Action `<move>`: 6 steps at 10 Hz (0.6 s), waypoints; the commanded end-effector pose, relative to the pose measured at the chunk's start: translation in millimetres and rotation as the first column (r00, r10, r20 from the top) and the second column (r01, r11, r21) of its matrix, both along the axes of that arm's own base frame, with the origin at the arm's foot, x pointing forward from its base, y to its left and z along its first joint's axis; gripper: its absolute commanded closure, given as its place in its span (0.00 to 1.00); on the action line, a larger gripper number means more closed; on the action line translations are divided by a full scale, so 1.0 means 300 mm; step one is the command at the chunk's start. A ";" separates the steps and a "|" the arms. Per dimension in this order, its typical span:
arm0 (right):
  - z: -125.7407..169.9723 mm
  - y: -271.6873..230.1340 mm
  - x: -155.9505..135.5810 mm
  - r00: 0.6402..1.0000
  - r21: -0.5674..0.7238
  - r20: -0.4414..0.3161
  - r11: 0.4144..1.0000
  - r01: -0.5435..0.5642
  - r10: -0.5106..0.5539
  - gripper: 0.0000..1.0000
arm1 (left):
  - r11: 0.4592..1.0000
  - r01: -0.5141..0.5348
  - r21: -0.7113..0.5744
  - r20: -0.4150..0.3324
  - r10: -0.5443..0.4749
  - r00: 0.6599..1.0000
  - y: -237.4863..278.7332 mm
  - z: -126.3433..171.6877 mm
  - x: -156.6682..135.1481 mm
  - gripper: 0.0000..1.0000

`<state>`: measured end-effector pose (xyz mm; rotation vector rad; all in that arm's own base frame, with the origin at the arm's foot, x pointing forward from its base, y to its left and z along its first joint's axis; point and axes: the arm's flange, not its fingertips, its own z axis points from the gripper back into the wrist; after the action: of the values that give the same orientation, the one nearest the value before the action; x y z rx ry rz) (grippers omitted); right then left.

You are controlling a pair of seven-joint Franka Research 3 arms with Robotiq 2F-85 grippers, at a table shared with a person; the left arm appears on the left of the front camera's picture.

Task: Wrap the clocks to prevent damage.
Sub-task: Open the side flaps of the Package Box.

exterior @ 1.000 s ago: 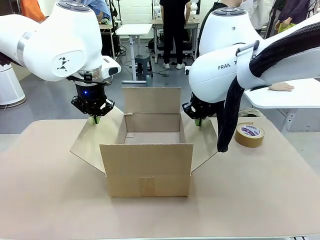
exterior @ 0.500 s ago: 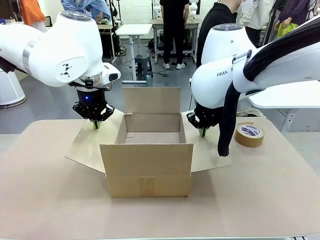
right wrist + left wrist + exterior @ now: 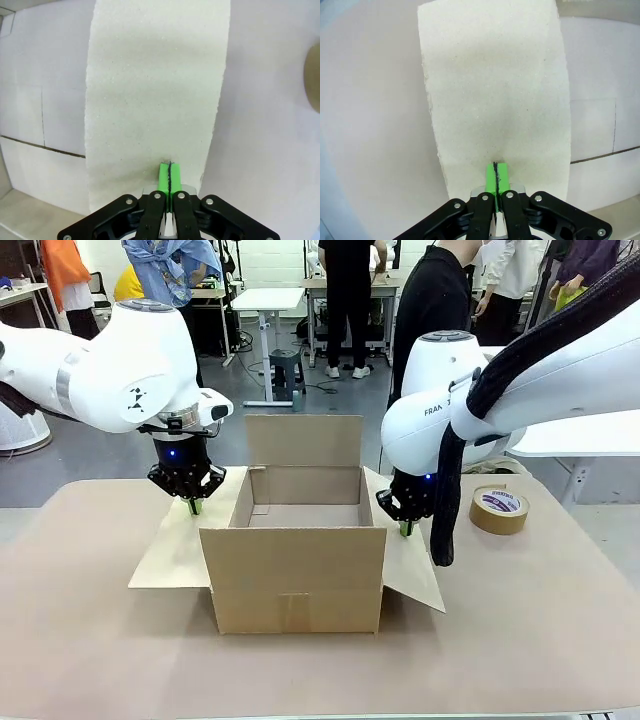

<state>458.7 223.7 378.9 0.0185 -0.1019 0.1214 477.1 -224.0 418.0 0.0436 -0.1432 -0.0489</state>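
Left end effector (image 3: 193,507), right end effector (image 3: 405,530) closed; one box (image 3: 293,580), one tape roll (image 3: 499,509)

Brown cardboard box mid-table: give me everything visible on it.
Plain brown corrugated cardboard box, top open, nothing visible inside. Far and near flaps stand upright; left flap and right flap splay outward and down. The shut left gripper and right gripper rest tips on them. It sits on the tan table.

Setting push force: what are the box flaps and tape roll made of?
Box: likely corrugated cardboard, matte brown, creased folds; flap face looks fibrous, edge ragged. Tape roll: seemingly tan packing tape, smooth, printed inner core.
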 end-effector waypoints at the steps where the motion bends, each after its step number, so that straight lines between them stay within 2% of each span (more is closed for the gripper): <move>1: -0.005 0.011 0.006 1.000 0.053 0.000 0.998 0.013 -0.013 0.99 | 0.998 0.028 -0.050 -0.013 -0.029 0.999 0.007 -0.014 0.004 1.00; 4: 0.017 0.008 0.003 1.000 0.083 0.023 0.996 0.013 -0.015 0.99 | 0.997 0.025 -0.068 -0.036 -0.028 0.999 0.006 -0.008 0.003 1.00; 6: 0.007 0.007 0.004 1.000 0.034 0.005 0.999 0.020 -0.020 0.99 | 0.999 0.013 -0.041 -0.025 -0.014 1.000 -0.003 -0.015 0.004 1.00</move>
<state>460.3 225.9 383.3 0.0605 -0.1149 0.0946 478.3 -225.1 413.6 -0.0027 -0.1173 -0.0594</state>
